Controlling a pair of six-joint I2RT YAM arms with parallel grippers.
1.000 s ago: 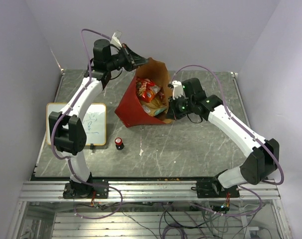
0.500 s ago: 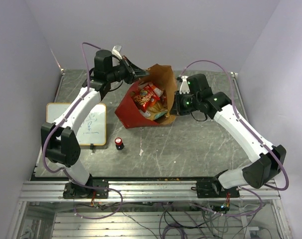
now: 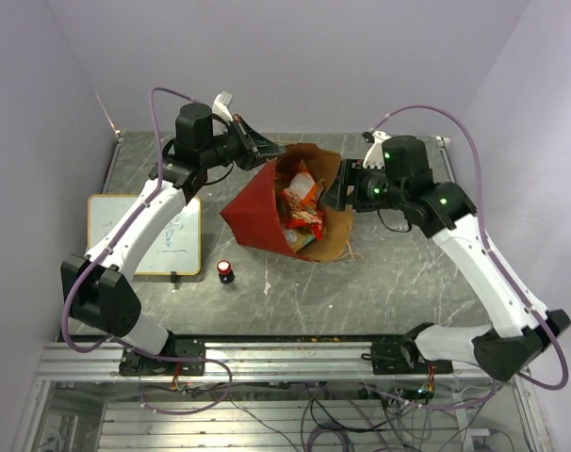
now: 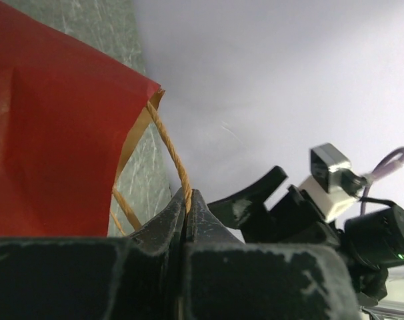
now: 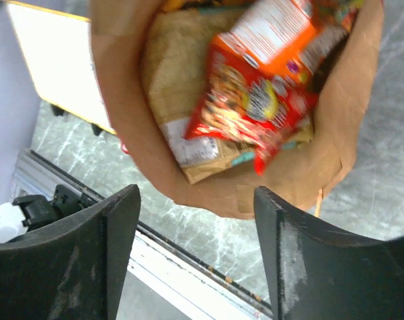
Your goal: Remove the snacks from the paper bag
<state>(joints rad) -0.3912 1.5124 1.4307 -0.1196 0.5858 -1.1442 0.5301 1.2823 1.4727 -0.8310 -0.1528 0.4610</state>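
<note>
Top external: left gripper (image 3: 269, 151) is at the far rim of the large red paper bag with brown kraft lining (image 3: 251, 212). The bag is tilted on the dark marbled table (image 3: 399, 282), mouth toward the right arm. Crinkly red and orange snack packets (image 3: 301, 205) are all inside the bag, lying on the kraft lining

Left wrist: left jaws are pinched tight on the thin twisted cord handle (image 4: 169, 143), with the cord running up from the fingertips to the red bag corner

Right wrist: right gripper (image 5: 195, 193) is spread wide with nothing between the fingers (image 5: 112, 253). It hovers over the open bag mouth, apart from the paper. The red-orange chip packet (image 5: 255, 100) is blurred and lies on top of a tan pack with a teal edge (image 5: 202, 157)

White rectangular board with writing (image 3: 158, 235) lies left of the bag, well apart. The small red-and-black cylinder (image 3: 226, 271) stands upright just near of the bag's red side, not touching
</note>
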